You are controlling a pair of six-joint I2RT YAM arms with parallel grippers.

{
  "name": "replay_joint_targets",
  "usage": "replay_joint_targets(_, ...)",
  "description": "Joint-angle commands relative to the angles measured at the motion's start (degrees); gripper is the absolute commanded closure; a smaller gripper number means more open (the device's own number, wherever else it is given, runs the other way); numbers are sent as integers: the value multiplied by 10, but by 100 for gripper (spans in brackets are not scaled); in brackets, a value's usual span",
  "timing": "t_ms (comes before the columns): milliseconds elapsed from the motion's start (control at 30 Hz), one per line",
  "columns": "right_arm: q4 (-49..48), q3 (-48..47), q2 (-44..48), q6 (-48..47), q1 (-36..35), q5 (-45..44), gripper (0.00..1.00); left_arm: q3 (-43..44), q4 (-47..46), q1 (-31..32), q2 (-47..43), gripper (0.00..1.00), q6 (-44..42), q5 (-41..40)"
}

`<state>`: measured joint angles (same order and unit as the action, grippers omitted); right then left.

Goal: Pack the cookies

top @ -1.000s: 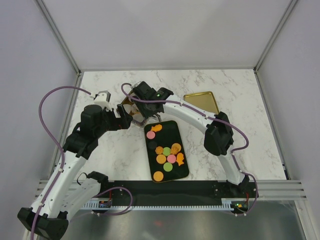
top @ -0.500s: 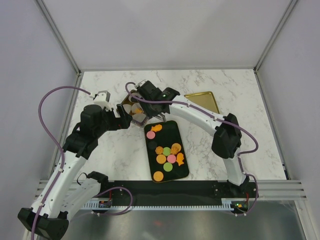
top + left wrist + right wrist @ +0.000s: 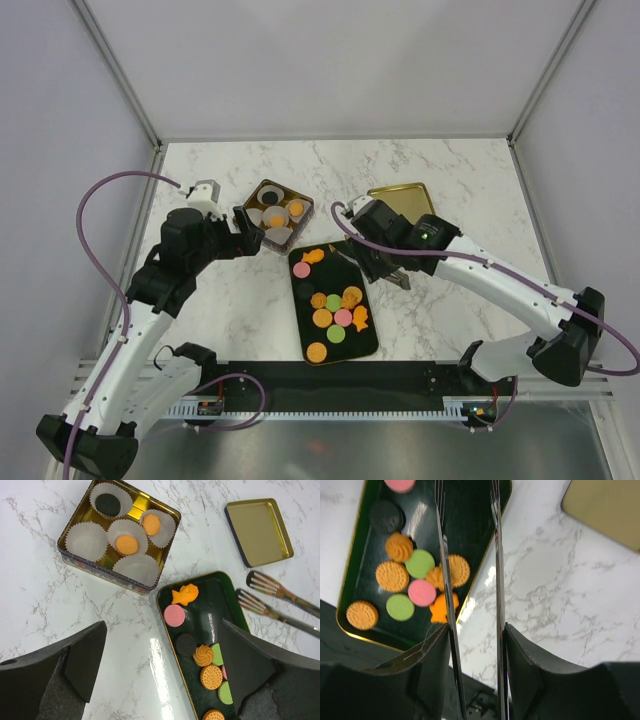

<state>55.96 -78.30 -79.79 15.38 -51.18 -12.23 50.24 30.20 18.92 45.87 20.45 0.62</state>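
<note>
Worktop of white marble (image 3: 450, 170) carries long black gold-rimmed tray (image 3: 340, 262) with most small flat orange, pink and green cookies (image 3: 335, 310). Two orange ones and a dark one sit in white paper cups (image 3: 86, 535) inside square gold tin (image 3: 107, 570). Left claw (image 3: 162, 665) spread wide, empty, near tin. Right claw (image 3: 475, 665) clamps silver metal tongs (image 3: 444, 580), tips apart over tray. Gold lid (image 3: 402, 203) near tray.

White table (image 3: 470, 170) with thin grey lines like marble. Plain pale grey walls (image 3: 330, 60) at the back and on both sides. Silver metal posts (image 3: 118, 75) in the back corners. Black strip (image 3: 400, 378) and silver rail (image 3: 605, 388) along the near edge. Soft, even light with a little shine on the table.
</note>
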Motion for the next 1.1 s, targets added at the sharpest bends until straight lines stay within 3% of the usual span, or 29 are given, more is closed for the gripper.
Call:
replay_joint_targets(0, 38, 42, 39, 20, -15, 33, 47, 5, -22, -5, -1, 0, -1, 15)
replay_joint_targets(1067, 79, 105, 27, 40, -114, 4, 45, -1, -22, -14, 5, 0, -1, 29)
